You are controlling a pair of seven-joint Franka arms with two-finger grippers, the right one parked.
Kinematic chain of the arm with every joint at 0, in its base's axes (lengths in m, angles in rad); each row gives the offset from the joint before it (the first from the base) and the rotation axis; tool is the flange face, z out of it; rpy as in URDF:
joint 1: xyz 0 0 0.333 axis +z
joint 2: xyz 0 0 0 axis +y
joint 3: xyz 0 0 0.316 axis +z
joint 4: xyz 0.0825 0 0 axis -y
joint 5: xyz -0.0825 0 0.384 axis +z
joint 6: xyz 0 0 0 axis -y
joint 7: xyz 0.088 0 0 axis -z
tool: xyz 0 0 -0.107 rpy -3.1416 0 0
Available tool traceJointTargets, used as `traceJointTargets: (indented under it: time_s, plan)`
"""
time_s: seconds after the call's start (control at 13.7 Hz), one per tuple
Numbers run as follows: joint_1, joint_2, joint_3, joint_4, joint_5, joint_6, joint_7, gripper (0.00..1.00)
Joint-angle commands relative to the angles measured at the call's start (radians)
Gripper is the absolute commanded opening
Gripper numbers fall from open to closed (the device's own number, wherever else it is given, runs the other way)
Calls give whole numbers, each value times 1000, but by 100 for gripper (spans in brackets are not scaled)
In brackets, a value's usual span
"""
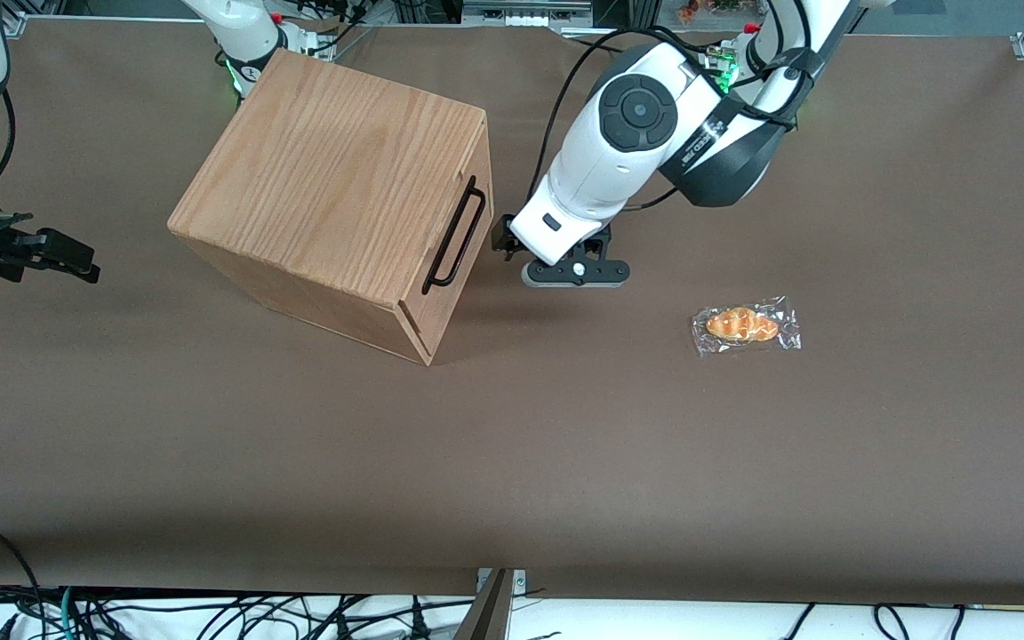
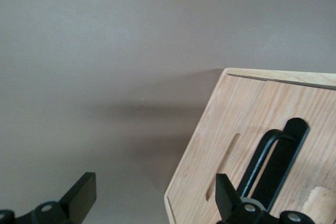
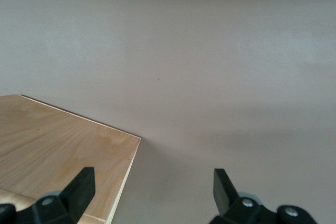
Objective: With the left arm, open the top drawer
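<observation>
Right now the left arm (image 1: pixel 645 133) reaches down from the upper right of the front view, its gripper (image 1: pixel 512 242) hovering just in front of the top drawer (image 1: pixel 463 240) of the oak-grain box (image 1: pixel 334 191), which sits upper-left of centre. Its fingers (image 2: pixel 79 195) stand wide apart, holding nothing, near the black bar handle (image 2: pixel 273 163) but not around it. A wrapped croissant (image 1: pixel 743 324) lies apart, right of centre.

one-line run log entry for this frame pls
phase: approach | end effector: open, in front of drawer, off handle | drawer: shut | pastry: untouched
</observation>
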Motion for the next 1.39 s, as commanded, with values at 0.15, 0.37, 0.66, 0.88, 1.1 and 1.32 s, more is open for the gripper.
traceJointTargets:
  time_s: [0.15,0.37,0.66,0.88,1.1,1.32]
  plan:
    - [-37,45,7,43,-29,16,1,100]
    - [-51,62,7,67,-35,18,12,100]
    - [-69,101,7,112,-48,18,38,100]
    - [-79,114,7,113,-48,23,50,100]
    - [-79,115,7,112,-38,27,58,100]
    - [-79,115,7,110,-41,26,78,100]
